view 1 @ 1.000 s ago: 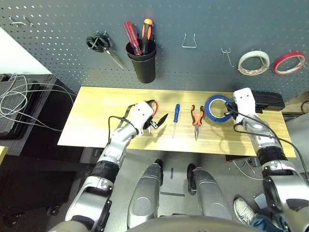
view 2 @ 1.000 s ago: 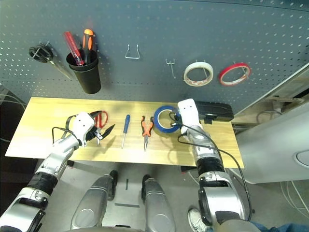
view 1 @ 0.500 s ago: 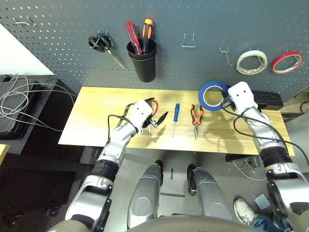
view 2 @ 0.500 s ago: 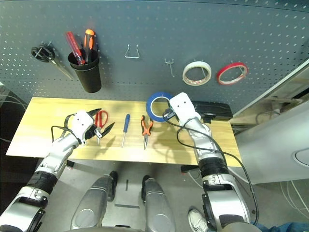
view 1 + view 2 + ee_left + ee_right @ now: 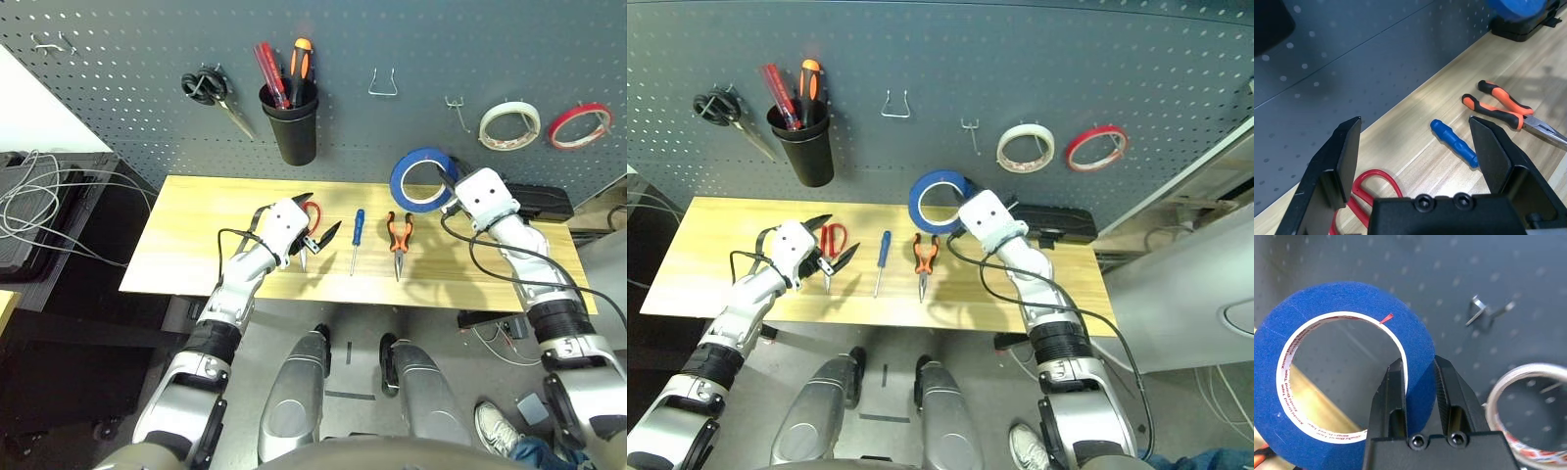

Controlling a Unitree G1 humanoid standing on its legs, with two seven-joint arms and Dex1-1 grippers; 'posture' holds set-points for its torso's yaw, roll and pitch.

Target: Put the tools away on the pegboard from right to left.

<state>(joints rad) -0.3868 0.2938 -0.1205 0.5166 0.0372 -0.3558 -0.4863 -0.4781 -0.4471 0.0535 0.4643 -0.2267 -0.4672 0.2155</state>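
Observation:
My right gripper (image 5: 448, 186) is shut on the blue tape roll (image 5: 396, 181) and holds it upright above the table's back edge, close to the pegboard (image 5: 411, 39). In the right wrist view, the fingers clamp the roll's (image 5: 1352, 296) band, with a thin metal hook (image 5: 1481, 308) just beyond. On the wooden table (image 5: 186, 245) lie the orange-and-black pliers (image 5: 398, 233), the blue-handled screwdriver (image 5: 358, 230) and the red-handled scissors (image 5: 313, 210). My left gripper (image 5: 319, 219) stands open over the scissors (image 5: 1371, 181), holding nothing.
On the pegboard hang a white tape roll (image 5: 509, 124), a red tape roll (image 5: 580, 125), an empty wire hook (image 5: 382, 83), black-handled scissors (image 5: 208, 90) and a black cup (image 5: 294, 132) holding screwdrivers. A black box (image 5: 544, 201) sits at the table's back right corner.
My right gripper has lifted the blue tape roll off the table and carried it up and to the left, toward the pegboard. The left arm has stayed in place.

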